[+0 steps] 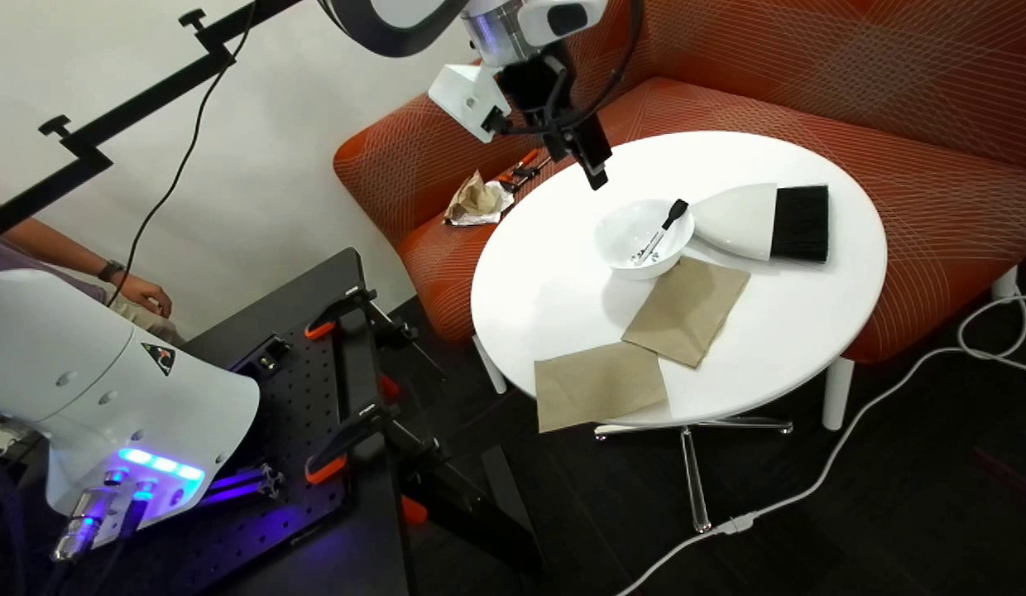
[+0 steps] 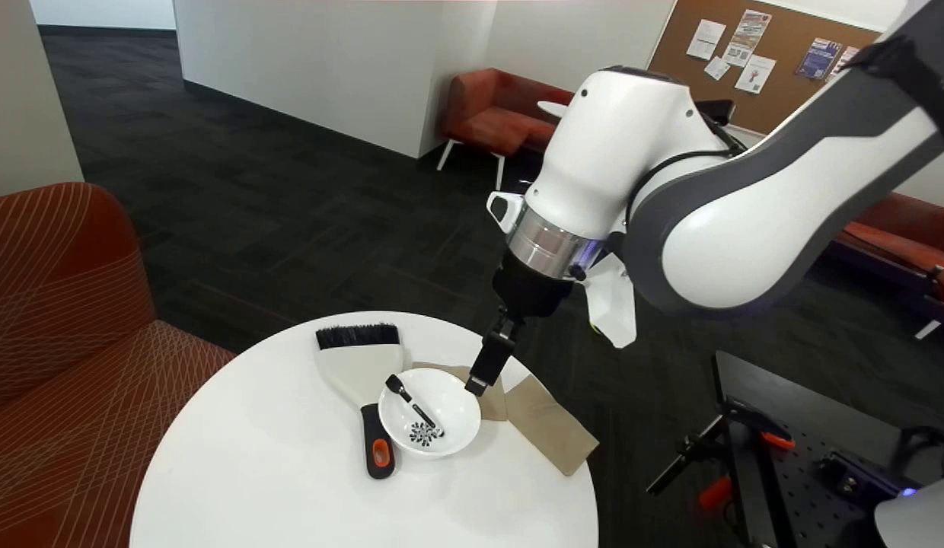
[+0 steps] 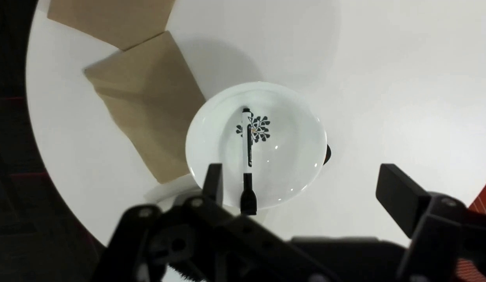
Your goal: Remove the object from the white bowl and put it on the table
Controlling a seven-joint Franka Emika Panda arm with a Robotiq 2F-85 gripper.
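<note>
The object, a thin black-and-white pen-shaped stick with a wider black end, leans in the white bowl; it shows in both exterior views (image 1: pixel 667 223) (image 2: pixel 413 403) and the wrist view (image 3: pixel 247 156). Its black end rests on the rim. The white bowl (image 1: pixel 614 236) (image 2: pixel 458 415) (image 3: pixel 294 156) has a dark leaf print inside and stands on the round white table (image 1: pixel 546 281) (image 2: pixel 289 464) (image 3: pixel 376 78). My gripper (image 1: pixel 596 178) (image 2: pixel 478 384) (image 3: pixel 305 192) is open and empty, above the table near the bowl. In the wrist view the stick's black end appears between the fingers, nearer the left one.
A wide brush (image 1: pixel 740 217) (image 2: pixel 361 369) with black bristles lies against the bowl. Two brown paper pieces (image 1: pixel 600 385) (image 1: pixel 691 310) lie by the bowl. A reddish-orange sofa (image 1: pixel 935 174) borders the table, with crumpled paper (image 1: pixel 477 201) on its seat.
</note>
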